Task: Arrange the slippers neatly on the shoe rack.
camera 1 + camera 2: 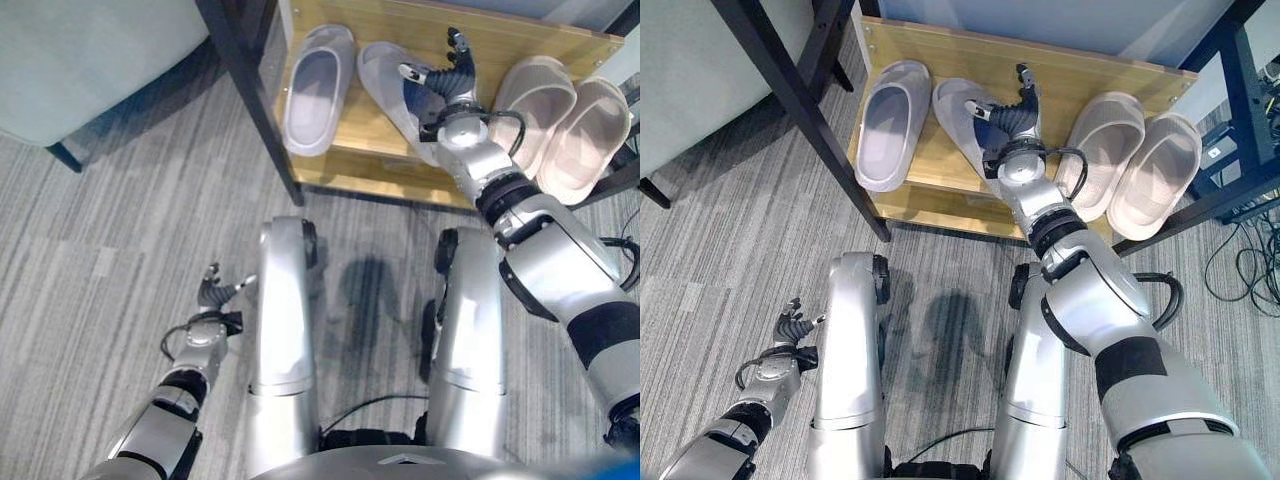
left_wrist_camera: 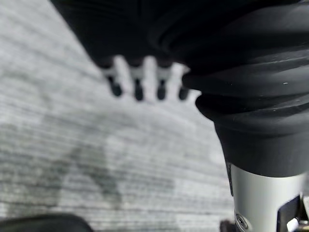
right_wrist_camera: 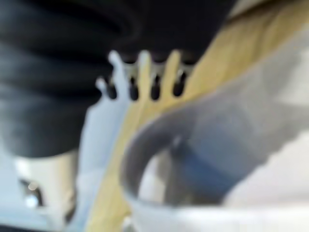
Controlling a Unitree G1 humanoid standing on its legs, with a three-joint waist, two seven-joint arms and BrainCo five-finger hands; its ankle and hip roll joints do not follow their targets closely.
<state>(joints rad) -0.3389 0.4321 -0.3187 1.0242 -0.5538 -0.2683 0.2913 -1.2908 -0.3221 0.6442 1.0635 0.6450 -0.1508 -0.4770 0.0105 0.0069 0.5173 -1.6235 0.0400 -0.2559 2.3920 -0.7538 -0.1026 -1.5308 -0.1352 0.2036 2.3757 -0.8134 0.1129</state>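
The right hand (image 1: pixel 1012 125), fingers spread loose and gripping nothing, covers part of the second grey slipper (image 1: pixel 962 115) on the wooden shoe rack (image 1: pixel 1080 75) at twelve o'clock. The first grey slipper (image 1: pixel 890 120) lies at eleven, two beige slippers (image 1: pixel 1135 165) at one. The left hand (image 1: pixel 215 292), relaxed and empty, hangs over the grey carpet (image 1: pixel 100 270) at seven.

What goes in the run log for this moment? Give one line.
right hand: open, over second grey rubber slipper | left hand: open, idle above carpet | wooden shoe rack shelf: grey pair, beige rubber slipper pair
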